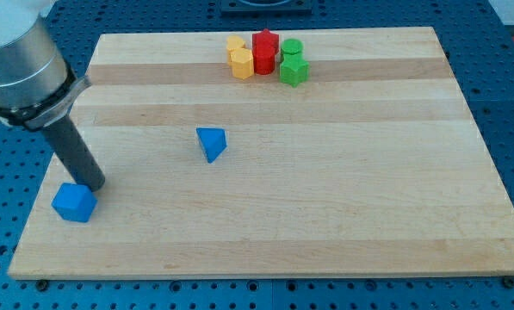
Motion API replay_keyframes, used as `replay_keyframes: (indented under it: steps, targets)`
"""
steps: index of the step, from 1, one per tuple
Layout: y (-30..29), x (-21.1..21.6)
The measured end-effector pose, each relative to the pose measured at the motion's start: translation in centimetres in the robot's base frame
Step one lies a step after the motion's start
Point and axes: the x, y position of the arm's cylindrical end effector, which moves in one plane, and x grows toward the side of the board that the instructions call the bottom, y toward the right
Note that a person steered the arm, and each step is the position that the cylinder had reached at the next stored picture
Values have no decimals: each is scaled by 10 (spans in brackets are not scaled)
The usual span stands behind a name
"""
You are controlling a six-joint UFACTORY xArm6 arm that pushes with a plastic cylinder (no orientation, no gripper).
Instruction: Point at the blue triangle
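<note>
While the wooden board point(325, 215) lies flat across the blue perforated table point(510, 103), my tip point(93, 185) rests at the near left of the board, touching or just beside the far right edge of a blue cube-like block point(74, 203). As a plain dark rod, the tool has no jaws to open or close, and it holds nothing. A blue triangle point(211, 143) sits apart, to the right of my tip and farther back, roughly at mid-depth on the board's left half, with bare wood all around it. Along the far edge, a tight cluster gathers: two yellow blocks point(238, 57) on the left, two red blocks point(264, 50) in the middle, one star-like in shape, and two green blocks point(293, 65) on the right, all touching or nearly touching their neighbours.
</note>
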Motion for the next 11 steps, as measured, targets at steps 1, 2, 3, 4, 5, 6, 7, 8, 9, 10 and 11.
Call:
replay_keyframes:
  steps: [1,2,3,4,5,6,7,8,9,10,11]
  targets:
    - [-1,8]
    - [7,-8]
    - [69,-9]
    - [126,-7]
    - [181,-21]
    - [210,-52]
    - [214,-78]
    - [206,-83]
    - [197,-80]
    - [190,-80]
    - [179,-80]
